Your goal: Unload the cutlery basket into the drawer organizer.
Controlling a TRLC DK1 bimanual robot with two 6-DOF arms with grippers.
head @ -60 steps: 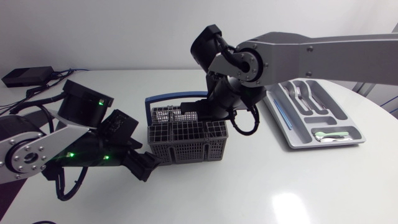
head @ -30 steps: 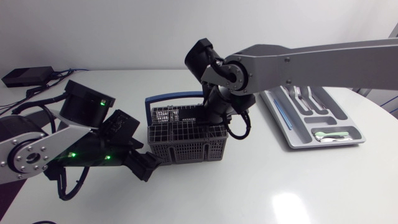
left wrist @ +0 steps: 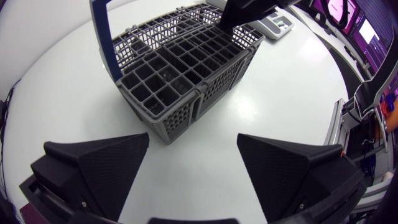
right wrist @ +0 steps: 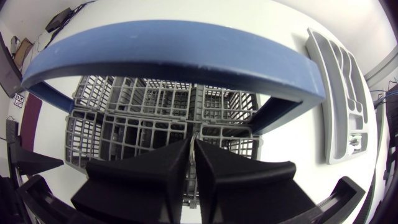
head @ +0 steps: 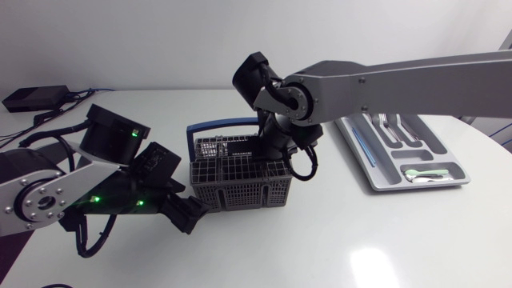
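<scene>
Grey cutlery basket [head: 240, 182] has not moved, standing well in from the edges of the table [head: 360, 240]; the drawer organizer [head: 376, 181] lies by its right edge. Over the last second the right arm shifted only slightly. Its right gripper [right wrist: 194, 149] is inside the basket, fingers nearly together on a thin silvery cutlery piece [right wrist: 196, 144]. The left gripper [left wrist: 193, 140] stays at the basket's front-left corner, spread wide, empty.

Head cam's up high, looking down on the basket [head: 240, 182]. My left wrist cam faces it from close by, right wrist cam hangs above its handle [right wrist: 180, 46]. All three share it.
</scene>
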